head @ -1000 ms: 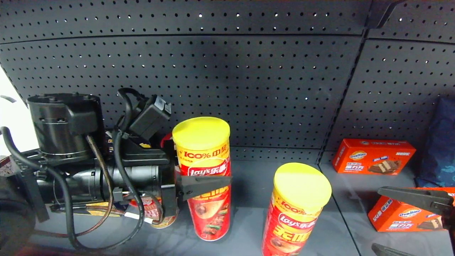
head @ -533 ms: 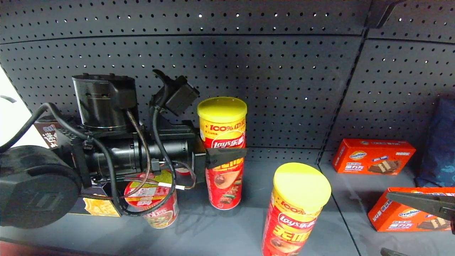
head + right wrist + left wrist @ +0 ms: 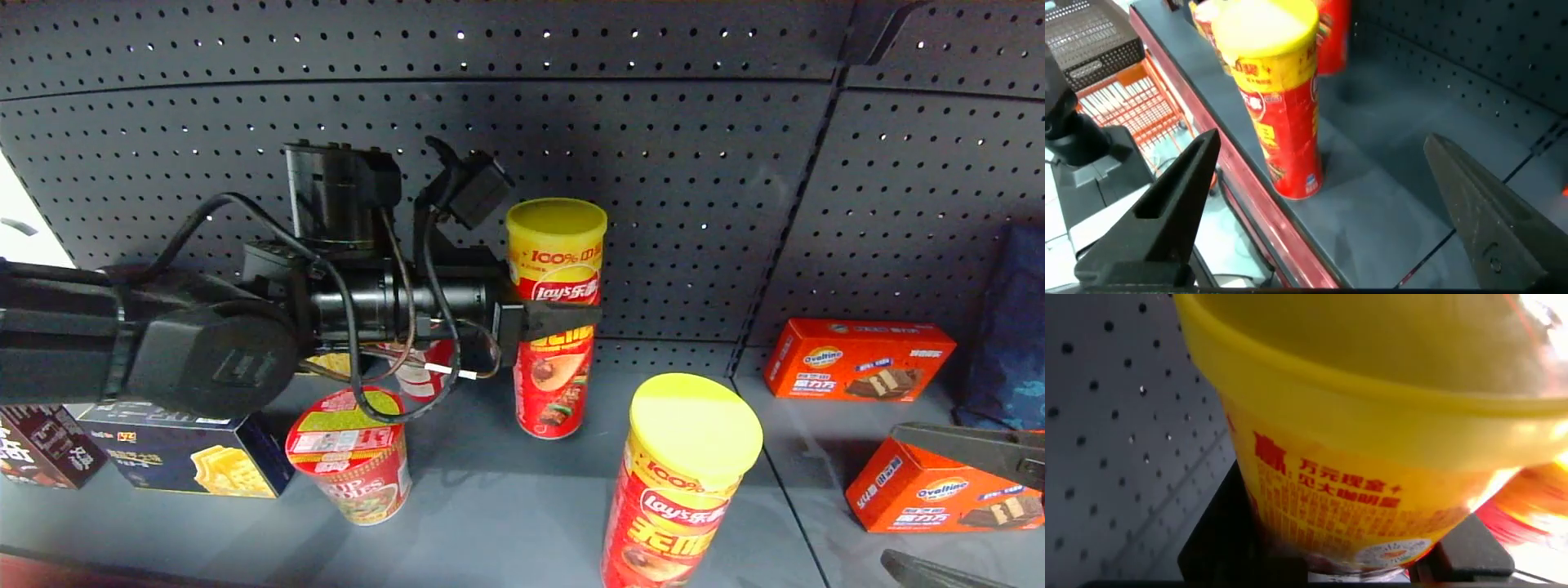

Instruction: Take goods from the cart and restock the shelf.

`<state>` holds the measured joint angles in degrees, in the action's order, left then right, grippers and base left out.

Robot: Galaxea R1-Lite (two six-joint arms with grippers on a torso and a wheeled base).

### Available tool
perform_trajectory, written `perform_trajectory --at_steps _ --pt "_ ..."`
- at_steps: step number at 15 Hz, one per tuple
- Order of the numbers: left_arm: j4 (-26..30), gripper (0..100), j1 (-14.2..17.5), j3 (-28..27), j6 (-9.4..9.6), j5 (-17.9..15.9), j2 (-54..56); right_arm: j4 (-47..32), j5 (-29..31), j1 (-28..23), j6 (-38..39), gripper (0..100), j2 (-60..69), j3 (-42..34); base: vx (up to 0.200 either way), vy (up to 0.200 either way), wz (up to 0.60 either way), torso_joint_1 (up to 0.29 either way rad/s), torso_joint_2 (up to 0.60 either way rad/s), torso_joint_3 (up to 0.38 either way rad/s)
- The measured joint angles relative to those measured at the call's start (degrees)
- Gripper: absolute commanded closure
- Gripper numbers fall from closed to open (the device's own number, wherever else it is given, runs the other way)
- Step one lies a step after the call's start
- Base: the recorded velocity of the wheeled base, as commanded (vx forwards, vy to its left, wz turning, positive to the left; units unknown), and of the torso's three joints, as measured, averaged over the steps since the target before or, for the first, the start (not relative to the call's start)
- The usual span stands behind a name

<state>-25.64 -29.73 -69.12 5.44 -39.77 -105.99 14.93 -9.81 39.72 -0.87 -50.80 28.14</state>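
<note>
Head view looks down on the shelf (image 3: 490,523); right wrist view, nearer, shares the front can (image 3: 682,490); left wrist view presses against the rear can (image 3: 1355,449)

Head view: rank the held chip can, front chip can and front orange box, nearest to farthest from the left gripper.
1. The held chip can, clamped in the left gripper.
2. The front chip can, forward and to the right.
3. The front orange box, far right.

A tall red cylindrical chip can with a yellow plastic lid (image 3: 556,245) is upright, clamped between the fingers of the left gripper (image 3: 562,317). A second identical can (image 3: 682,482) stands upright on the grey metal shelf (image 3: 506,506), just before the wide-apart right gripper (image 3: 1323,143).
</note>
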Motion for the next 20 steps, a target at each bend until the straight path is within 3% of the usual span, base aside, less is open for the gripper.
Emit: perform_trajectory --at_steps 3,7,14,20 --pt "-0.5 100 0.1 -2.0 1.13 0.3 -3.6 0.0 0.0 -0.1 0.0 0 -0.4 0.1 0.000 0.000 0.00 0.000 0.00 0.000" --pt "3.1 100 0.2 -3.6 1.21 1.0 -5.3 0.0 0.0 -0.2 0.0 0 -0.7 0.3 0.000 0.000 0.00 0.000 0.00 0.000" --pt "3.0 100 0.2 -6.4 1.51 1.1 -7.2 0.2 -0.1 -0.3 0.0 0 -1.5 0.4 0.000 0.000 0.00 0.000 0.00 0.000" --pt "2.8 100 0.8 -14.5 1.93 1.0 -13.6 0.3 -0.2 -0.5 0.0 0 -1.9 0.3 0.000 0.000 0.00 0.000 0.00 0.000"
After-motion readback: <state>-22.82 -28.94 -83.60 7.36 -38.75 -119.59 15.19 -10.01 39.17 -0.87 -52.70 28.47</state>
